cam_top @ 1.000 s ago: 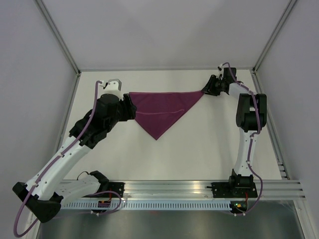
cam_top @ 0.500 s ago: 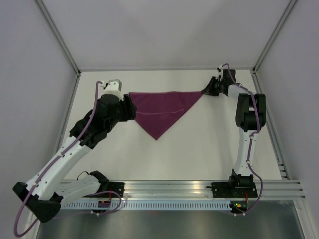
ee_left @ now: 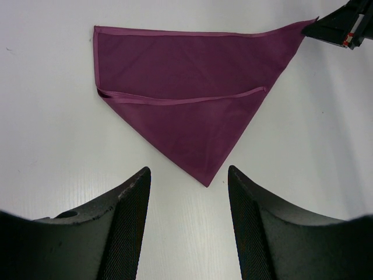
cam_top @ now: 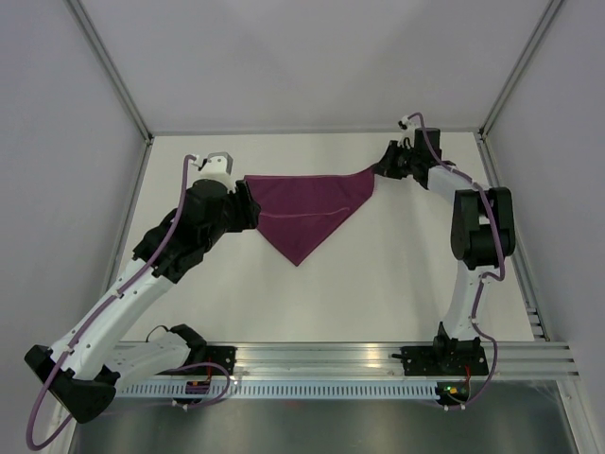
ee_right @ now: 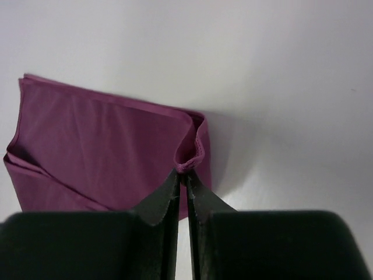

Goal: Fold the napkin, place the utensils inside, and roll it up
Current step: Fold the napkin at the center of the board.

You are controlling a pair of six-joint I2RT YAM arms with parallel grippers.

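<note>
The napkin lies folded into a triangle on the white table, its point toward the arms and its long edge toward the back wall. The right gripper is pressed together on the napkin's right corner, lifting it into a small curl. The left gripper is partly open, hovering near the napkin's left corner.

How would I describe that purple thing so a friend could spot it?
On the white table, toward its far side, lies the napkin: a deep purple cloth folded into a triangle pointing at the near edge. Its flat purple stands out against the white, and the right gripper pinches one corner.
</note>
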